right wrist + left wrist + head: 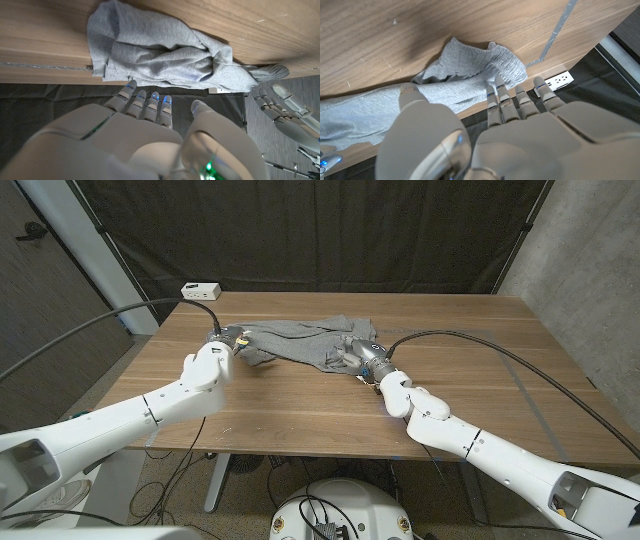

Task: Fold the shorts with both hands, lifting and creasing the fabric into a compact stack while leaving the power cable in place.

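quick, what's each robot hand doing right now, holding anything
Left robot hand: fingers on the shorts at one end; open, not gripping.
Right robot hand: fingertips at the edge of the shorts; open, not holding anything.

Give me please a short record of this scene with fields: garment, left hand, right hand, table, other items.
garment: grey fabric shorts, crumpled, not yet folded, lying on the far middle of the table
left hand: white robot left hand at the left end of the shorts, fingers on the fabric; open, not gripping
right hand: white robot right hand at the right end of the shorts; open, not holding fabric
table: brown wooden table
other items: white power strip at the far left corner; black cable over the right side
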